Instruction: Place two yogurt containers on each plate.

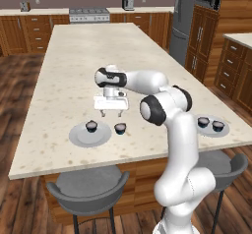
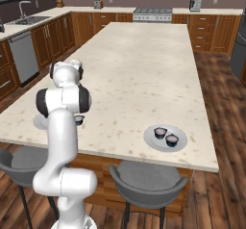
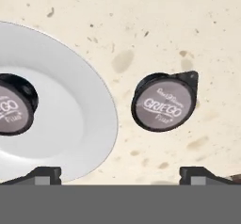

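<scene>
In the left base view I have the gripper (image 1: 111,114) hanging over the island counter (image 1: 74,61), fingers spread and empty, above the gap between the left plate (image 1: 81,136), which carries one yogurt cup (image 1: 91,126), and a loose yogurt cup (image 1: 120,128) standing on the counter just right of that plate's rim. The right plate (image 1: 207,129), near the counter's near right corner, holds two cups. In the right base view that plate (image 2: 178,144) shows both cups side by side; my arm hides most of the other plate. In the hand view the loose cup (image 3: 163,102), its lid printed "GRIEGO", sits nearer the right fingertip (image 3: 201,175) than the left, clear of the plate rim (image 3: 101,119). I judge I should centre over it before descending, so the left finger misses the rim, then close on its wall.
</scene>
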{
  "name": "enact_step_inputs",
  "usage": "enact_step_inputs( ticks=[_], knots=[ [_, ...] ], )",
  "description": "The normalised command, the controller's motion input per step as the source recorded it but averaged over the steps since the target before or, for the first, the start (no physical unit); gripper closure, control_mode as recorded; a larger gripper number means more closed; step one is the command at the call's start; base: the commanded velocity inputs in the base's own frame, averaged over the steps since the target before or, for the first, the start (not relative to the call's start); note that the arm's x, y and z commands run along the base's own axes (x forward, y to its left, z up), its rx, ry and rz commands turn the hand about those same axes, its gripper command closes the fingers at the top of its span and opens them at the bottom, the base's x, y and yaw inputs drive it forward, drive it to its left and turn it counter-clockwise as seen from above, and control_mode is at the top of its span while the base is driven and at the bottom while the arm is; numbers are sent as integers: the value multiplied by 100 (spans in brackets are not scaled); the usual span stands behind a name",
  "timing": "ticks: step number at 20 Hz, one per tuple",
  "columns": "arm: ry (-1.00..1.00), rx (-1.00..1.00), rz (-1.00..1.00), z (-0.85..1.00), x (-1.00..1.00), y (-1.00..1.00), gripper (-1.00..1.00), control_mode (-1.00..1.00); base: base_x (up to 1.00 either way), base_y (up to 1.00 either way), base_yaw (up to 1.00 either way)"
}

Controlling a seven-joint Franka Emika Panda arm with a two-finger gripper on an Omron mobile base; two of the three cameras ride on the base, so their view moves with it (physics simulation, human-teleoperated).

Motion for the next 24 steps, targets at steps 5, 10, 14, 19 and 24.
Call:
enact_step_inputs(
  ticks=[5, 10, 14, 19, 24],
  knots=[
    [-1, 0, 0, -20, -9, -34, -100, -100, 0, 0, 0],
    [0, 0, 0, -18, -2, -22, -100, -100, 0, 0, 0],
    [-3, 0, 0, -12, 0, -2, -100, -100, 0, 0, 0],
    [-4, 0, 0, -21, 2, 0, -100, -100, 0, 0, 0],
    [-4, 0, 0, -25, 15, -2, -100, -100, 0, 0, 0]
  ],
)
